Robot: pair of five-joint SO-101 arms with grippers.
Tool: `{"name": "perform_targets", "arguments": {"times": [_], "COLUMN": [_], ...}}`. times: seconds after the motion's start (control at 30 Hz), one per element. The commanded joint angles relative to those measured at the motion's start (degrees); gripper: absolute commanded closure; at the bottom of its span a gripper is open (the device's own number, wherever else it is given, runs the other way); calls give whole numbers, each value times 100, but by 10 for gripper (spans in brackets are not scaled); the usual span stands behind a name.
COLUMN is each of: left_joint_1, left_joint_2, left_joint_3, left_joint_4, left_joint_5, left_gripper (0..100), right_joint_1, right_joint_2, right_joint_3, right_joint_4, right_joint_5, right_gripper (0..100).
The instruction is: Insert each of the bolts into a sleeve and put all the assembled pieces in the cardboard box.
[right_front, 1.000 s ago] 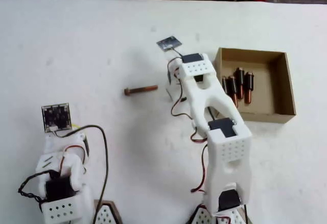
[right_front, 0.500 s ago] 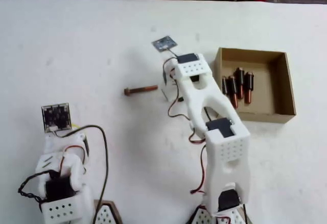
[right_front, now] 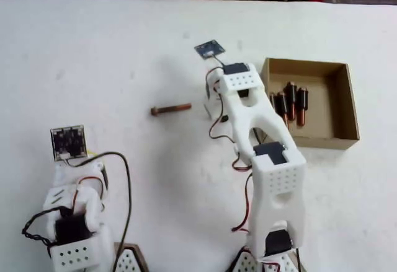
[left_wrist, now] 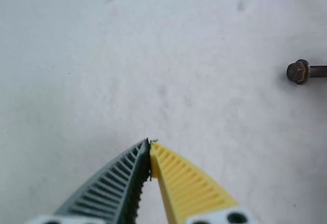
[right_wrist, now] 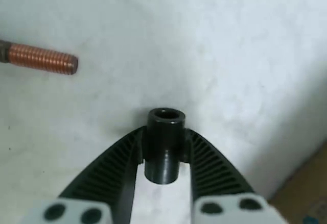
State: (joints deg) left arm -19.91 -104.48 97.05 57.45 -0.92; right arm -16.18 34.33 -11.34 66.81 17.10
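A copper bolt (right_front: 170, 109) lies alone on the white table, its head toward the left arm (left_wrist: 298, 72) and its threaded end toward the right arm (right_wrist: 43, 60). My right gripper (right_wrist: 164, 132) is shut on a black sleeve (right_wrist: 164, 145), held just to the right of the bolt's tip and beside the cardboard box (right_front: 344, 108). Four assembled bolt-and-sleeve pieces (right_front: 289, 103) lie inside the box. My left gripper (left_wrist: 149, 145) rests near the table's front left, its grey and yellow fingers shut on nothing.
The cardboard box's corner (right_wrist: 306, 193) sits close beside the right gripper. Loose cables (right_front: 127, 191) trail from the left arm by the front edge. Dark objects line the table's far edge.
The right arm's wrist swung a little left, then back to the right toward the box, keeping hold of the sleeve. The bolt and the left arm have not moved.
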Motion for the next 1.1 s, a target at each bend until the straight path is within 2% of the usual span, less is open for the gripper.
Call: {"name": "perform_targets", "arguments": {"times": [0.0, 0.13, 0.37, 0.6, 1.07], "left_joint_1": [-40, -40, -40, -40, -31], "left_joint_2": [-48, -48, -48, -48, -48], "left_joint_3": [-9, -9, -9, -9, -9], "left_joint_4": [-26, -18, -18, -9, 0], "left_joint_5": [-53, -53, -53, -53, -44], "left_gripper": [980, 980, 980, 980, 980], "right_joint_1": [-101, 13, -13, 13, -4], "right_joint_2": [-75, -119, -637, -1332, -3908], "right_joint_3": [-220, -633, -1565, -1864, -1829], "right_joint_4": [13, 154, 1182, 1991, 3231], "right_joint_5": [70, 53, 26, 26, 44], "right_gripper": [982, 982, 981, 981, 981]}}
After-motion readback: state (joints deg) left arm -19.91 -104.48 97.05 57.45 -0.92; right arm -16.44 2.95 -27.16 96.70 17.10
